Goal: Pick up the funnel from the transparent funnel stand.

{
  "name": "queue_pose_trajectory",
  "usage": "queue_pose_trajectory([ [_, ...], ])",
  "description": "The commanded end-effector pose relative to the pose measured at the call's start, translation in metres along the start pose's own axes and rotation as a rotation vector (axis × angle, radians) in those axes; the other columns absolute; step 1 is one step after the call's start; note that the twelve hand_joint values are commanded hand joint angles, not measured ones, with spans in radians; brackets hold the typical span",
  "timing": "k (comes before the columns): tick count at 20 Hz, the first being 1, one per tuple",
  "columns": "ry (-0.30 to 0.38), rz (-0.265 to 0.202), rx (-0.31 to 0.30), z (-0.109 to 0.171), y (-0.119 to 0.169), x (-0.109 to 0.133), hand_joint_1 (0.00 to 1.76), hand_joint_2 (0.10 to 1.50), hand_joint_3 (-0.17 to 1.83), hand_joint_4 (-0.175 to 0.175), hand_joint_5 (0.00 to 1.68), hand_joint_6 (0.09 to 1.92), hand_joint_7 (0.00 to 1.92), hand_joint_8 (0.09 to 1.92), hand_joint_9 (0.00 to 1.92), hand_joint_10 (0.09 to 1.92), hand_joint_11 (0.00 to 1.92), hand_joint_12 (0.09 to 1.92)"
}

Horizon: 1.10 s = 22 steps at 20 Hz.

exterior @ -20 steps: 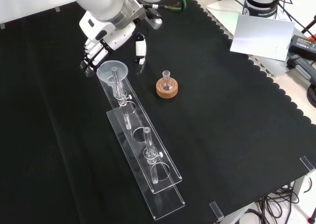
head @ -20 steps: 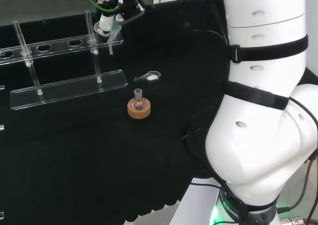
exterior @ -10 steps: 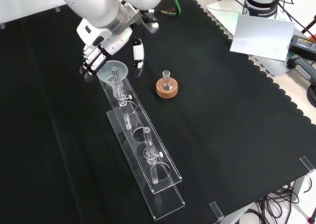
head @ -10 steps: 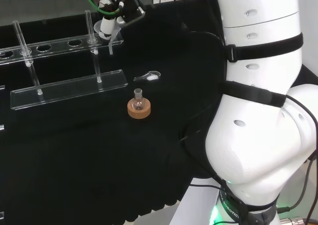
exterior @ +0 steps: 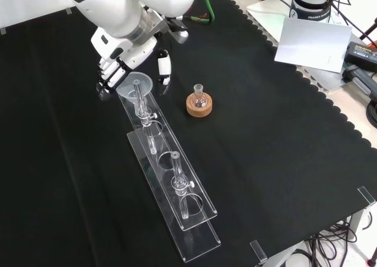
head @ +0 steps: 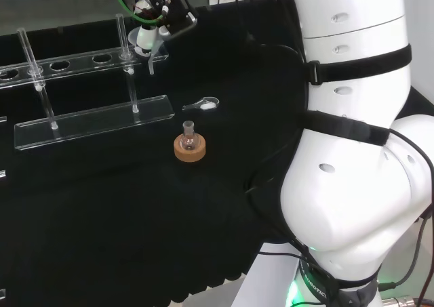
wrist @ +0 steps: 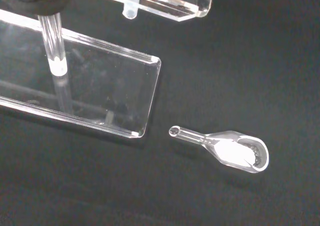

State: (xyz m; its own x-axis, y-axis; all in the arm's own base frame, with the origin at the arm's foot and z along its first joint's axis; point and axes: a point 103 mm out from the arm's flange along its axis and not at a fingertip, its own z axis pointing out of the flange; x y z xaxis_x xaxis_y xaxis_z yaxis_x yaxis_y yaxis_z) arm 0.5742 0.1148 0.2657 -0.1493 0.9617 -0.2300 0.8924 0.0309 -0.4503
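Step in hand: grasping the funnel (exterior: 135, 84) at the end of the funnel stand (exterior: 177, 205)
The hand (exterior: 112, 72) sits against the funnel's rim; whether its fingers pinch it cannot be told; next, a straight lift clear

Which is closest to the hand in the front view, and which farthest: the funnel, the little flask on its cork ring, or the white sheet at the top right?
1. Funnel, right at the hand, on the stand's top end.
2. Flask, mid-cloth, to the right.
3. White sheet, off the cloth, far right.
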Motion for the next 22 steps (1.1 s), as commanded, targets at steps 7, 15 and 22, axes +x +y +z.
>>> queue_pose_trajectory([
  [7, -0.036, 0.034, -0.044, -0.002, 0.003, -0.001, 0.75, 0.68, 0.48, -0.037, 0.23, 0.09, 0.23, 0.68, 0.53, 0.64, 0.40, 1.44],
  [15, -0.053, 0.034, -0.164, -0.008, -0.003, 0.001, 0.80, 0.71, 0.51, -0.030, 0.56, 0.09, 0.63, 0.65, 0.83, 0.50, 0.52, 1.36],
  [22, -0.051, 0.030, -0.191, -0.012, -0.010, 0.002, 0.83, 0.71, 0.52, -0.024, 0.67, 0.14, 0.71, 0.65, 0.90, 0.47, 0.56, 1.32],
])
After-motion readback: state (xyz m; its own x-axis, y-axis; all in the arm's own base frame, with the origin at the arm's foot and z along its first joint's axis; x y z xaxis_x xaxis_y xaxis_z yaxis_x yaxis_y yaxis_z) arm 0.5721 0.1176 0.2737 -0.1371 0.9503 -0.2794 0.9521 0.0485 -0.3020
